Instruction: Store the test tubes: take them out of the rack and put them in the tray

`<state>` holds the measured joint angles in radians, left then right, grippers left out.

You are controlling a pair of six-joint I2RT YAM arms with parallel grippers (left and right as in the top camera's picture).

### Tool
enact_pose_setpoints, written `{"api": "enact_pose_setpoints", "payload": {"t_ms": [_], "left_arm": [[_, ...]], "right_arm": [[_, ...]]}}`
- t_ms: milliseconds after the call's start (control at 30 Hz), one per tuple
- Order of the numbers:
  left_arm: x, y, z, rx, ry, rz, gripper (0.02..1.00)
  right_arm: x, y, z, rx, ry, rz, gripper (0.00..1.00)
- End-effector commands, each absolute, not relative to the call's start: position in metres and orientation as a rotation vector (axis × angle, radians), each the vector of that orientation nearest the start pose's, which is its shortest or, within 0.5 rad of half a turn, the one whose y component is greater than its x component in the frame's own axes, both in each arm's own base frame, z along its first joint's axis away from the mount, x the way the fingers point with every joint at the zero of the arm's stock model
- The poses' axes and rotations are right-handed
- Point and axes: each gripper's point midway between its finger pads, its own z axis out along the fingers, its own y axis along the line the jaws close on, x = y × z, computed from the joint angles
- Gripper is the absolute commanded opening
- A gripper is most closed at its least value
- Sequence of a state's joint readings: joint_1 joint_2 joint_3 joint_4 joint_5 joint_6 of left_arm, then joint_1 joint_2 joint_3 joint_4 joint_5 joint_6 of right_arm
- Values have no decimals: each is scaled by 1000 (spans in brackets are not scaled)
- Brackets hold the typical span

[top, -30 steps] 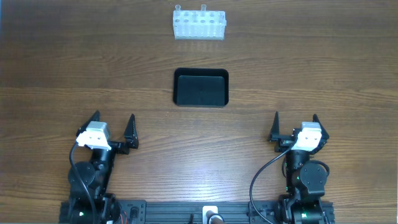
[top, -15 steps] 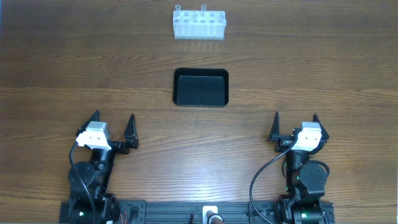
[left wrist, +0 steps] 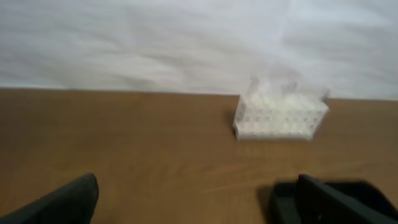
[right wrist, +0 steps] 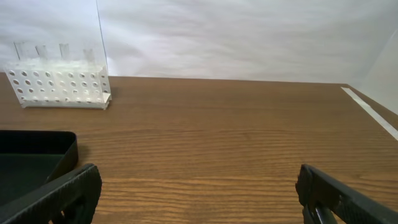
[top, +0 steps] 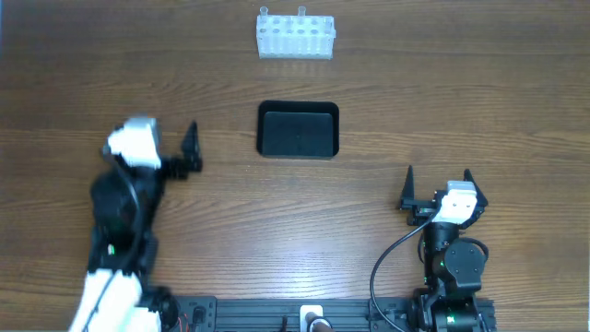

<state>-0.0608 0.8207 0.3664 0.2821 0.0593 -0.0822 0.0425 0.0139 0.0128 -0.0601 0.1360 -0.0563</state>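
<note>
**Left arm swings forward over the table**

The left arm [top: 120, 198] has moved up the table [top: 479, 92] from its rest; the right arm [top: 447, 240] has stayed put. The left jaws stand apart, and the rack [left wrist: 280, 115] holding the test tubes [top: 265, 13] is well ahead of them. The right jaws are also spread. The right wrist view shows the black tray [right wrist: 34, 155] just ahead of one finger, lying between those jaws and the rack.

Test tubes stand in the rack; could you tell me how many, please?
4 tubes show clearly, two of them in the rack's far row: one at its left end in the top view, one near its middle. Others may be hidden inside it.
</note>
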Motion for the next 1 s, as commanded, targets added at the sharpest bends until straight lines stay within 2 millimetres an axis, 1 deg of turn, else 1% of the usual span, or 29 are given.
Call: {"api": "enact_pose_setpoints", "payload": {"t_ms": [33,67,100,167,333,433,667,867,1000], "left_arm": [[386,-46,234,72,1785,-161,1000],[400,-53,235,83,1800,-170,998],[425,-65,233,104,1831,-184,1000],[453,-79,227,125,1875,-198,1000],[508,-111,203,171,1972,-222,1000],[531,-127,189,194,2013,-232,1000],[571,-157,160,232,2054,-249,998],[593,-173,146,251,2064,-258,998],[607,-178,138,241,2073,-227,996]], "right_arm": [[246,-14,159,24,1635,-123,991],[246,-14,159,24,1635,-123,993],[246,-14,159,24,1635,-123,991],[246,-14,159,24,1635,-123,993],[246,-14,159,24,1635,-123,991],[246,-14,159,24,1635,-123,991],[246,-14,159,24,1635,-123,991],[246,-14,159,24,1635,-123,993],[246,-14,159,24,1635,-123,991]]}}
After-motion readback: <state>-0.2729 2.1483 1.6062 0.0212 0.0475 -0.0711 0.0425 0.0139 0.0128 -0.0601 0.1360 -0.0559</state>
